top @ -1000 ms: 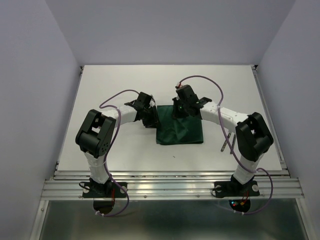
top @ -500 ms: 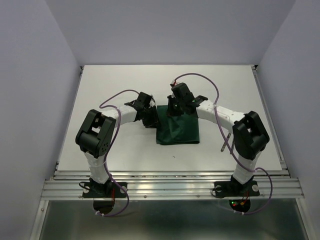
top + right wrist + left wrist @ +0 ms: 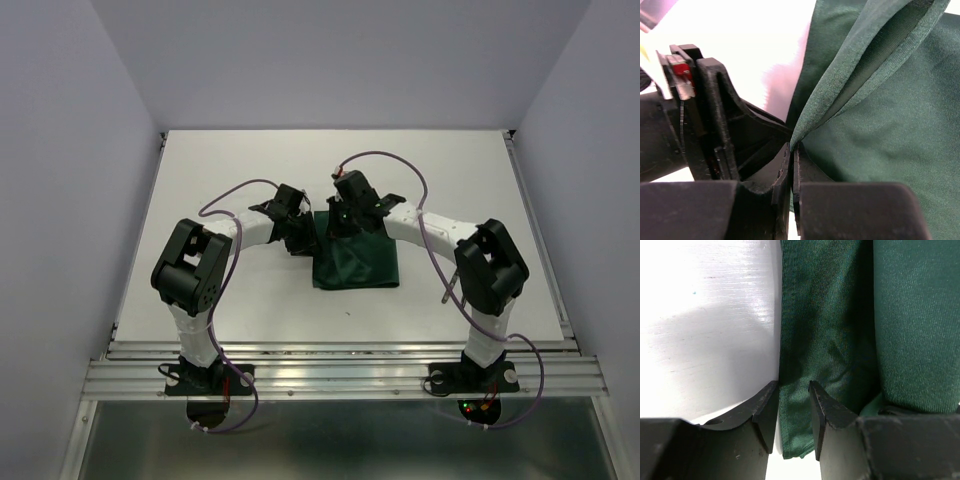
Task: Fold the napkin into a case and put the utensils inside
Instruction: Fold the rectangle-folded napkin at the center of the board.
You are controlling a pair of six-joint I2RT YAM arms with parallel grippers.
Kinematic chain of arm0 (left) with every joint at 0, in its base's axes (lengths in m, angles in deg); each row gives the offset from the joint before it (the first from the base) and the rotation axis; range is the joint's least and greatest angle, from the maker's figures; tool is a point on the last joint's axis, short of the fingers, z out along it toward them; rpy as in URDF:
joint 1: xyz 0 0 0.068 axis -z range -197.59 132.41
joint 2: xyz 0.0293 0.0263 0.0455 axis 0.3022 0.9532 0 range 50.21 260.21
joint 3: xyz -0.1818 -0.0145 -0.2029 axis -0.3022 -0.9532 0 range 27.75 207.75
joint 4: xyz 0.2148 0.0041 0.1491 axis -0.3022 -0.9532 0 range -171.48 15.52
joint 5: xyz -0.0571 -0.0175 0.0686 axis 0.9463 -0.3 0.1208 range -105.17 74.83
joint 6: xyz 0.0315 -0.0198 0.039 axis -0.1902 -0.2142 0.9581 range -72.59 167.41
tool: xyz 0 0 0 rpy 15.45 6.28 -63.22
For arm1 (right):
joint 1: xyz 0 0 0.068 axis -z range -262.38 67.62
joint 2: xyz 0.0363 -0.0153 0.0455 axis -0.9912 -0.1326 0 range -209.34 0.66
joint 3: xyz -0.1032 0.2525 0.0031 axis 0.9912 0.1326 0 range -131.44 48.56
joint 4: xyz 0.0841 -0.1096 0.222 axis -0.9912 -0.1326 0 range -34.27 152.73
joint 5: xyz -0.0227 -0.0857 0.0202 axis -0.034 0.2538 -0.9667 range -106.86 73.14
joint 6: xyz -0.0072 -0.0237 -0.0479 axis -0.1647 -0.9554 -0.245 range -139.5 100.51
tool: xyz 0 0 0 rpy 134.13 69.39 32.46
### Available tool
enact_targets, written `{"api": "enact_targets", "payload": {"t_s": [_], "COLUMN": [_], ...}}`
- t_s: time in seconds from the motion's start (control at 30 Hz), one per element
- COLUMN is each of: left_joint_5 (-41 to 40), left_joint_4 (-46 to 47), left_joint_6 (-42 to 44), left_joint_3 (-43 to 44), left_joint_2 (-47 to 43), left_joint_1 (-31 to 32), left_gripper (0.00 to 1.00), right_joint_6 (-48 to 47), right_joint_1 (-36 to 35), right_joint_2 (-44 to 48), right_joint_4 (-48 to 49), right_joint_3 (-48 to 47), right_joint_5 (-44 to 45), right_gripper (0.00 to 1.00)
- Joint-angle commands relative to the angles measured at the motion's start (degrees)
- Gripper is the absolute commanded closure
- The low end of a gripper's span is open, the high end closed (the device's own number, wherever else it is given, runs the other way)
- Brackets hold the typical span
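Observation:
The dark green napkin [image 3: 362, 266] lies part-folded mid-table. My right gripper [image 3: 343, 222] is over its far left part, shut on a lifted fold of the napkin [image 3: 890, 115]. The cloth rises from the right gripper [image 3: 792, 150] as a raised ridge. My left gripper [image 3: 303, 238] is at the napkin's left edge. In the left wrist view the jaws of the left gripper [image 3: 793, 390] stand apart, low over the table, with the napkin's [image 3: 830, 315] edge lying between them. A sliver of the utensils [image 3: 446, 292] shows beside the right arm's elbow; the rest is hidden.
The white table [image 3: 230, 170] has raised rails on both sides and a metal rail at the near edge. The left gripper's black body [image 3: 715, 125] sits close beside the right gripper's fingers. Cables loop over both arms.
My right gripper has moved left across the napkin with the pinched fold, and the napkin's right edge has drawn in. The left arm has not moved.

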Motion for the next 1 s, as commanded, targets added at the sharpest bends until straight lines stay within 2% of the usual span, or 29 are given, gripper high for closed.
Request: {"api": "enact_targets", "payload": {"t_s": [0.0,0.97], "left_joint_5": [0.1,0.1], "left_joint_4": [0.0,-0.3], "left_joint_6": [1.2,1.4], "left_joint_3": [-0.5,-0.5], "left_joint_2": [0.4,0.3], "left_joint_1": [0.5,0.6], "left_gripper": [0.59,0.59], "right_joint_6": [0.8,2.3], "right_joint_1": [-0.7,-1.3], "right_joint_2": [-1.0,-2.6], "right_joint_4": [2.2,3.6], "right_joint_3": [-3.2,-4.9], "right_joint_5": [-0.7,-2.7], "right_gripper": [0.95,0.94]}}
